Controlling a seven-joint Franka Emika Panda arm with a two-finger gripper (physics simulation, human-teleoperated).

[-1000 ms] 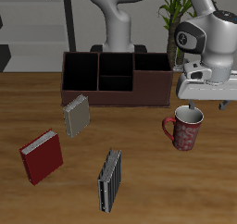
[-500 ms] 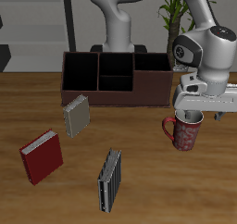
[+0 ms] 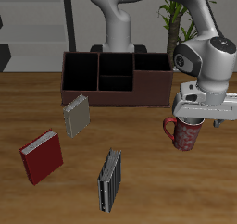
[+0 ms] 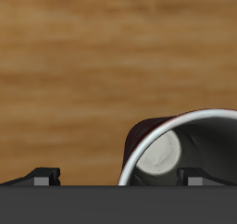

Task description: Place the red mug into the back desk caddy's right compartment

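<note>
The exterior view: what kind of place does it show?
Probably a simulated study or office: a wooden table holds a desk caddy, several books such as the red book, and a red mug; a plant stands behind.

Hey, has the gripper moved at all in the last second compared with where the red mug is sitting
Yes. The gripper has come down toward the red mug, which stands where it was on the table; the fingers now reach its rim, in front of the back desk caddy.
</note>
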